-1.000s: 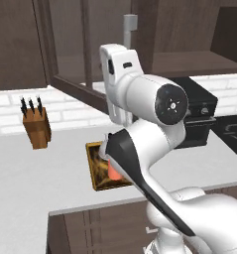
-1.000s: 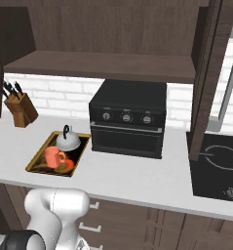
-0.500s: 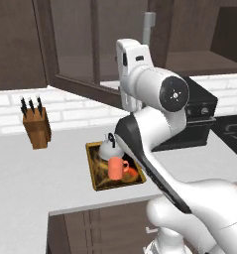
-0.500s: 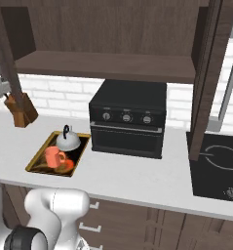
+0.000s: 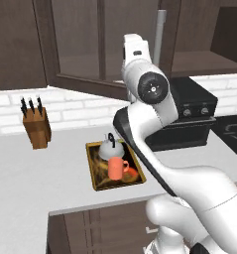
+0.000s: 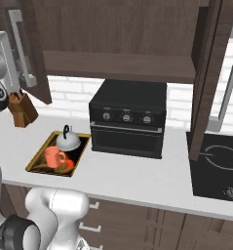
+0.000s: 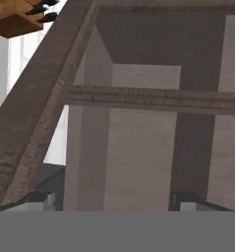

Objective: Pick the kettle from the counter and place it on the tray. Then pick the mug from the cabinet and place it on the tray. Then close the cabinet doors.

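I see the broad light grey-white desk (image 5: 35, 173) running over dark wood base cabinets. Above it, the dark brown wooden wall cabinet (image 6: 118, 63) is open, plain shelf bare. Its left dark wood door with translucent panel (image 5: 97, 44) is swung out toward me, long grey bar handle (image 5: 159, 37) at its edge. Right door (image 6: 208, 73) also stands open.

White arm is raised at the left door; end effector (image 7: 114, 204) sits right against the door frame. Fingertips (image 7: 38, 199) spread wide, nothing between them.

Black countertop oven (image 6: 128, 118) on the desk under the cabinet; black hob (image 6: 220, 166) to its right.

Flat gold-rimmed rectangular tray (image 5: 96, 168) left of the oven. On it: small silver-grey domed kettle (image 5: 109, 147) at the far end, orange-coral mug (image 5: 115, 168) just near of it, both upright.

Brown wooden knife block (image 5: 35, 128) well left of the tray.
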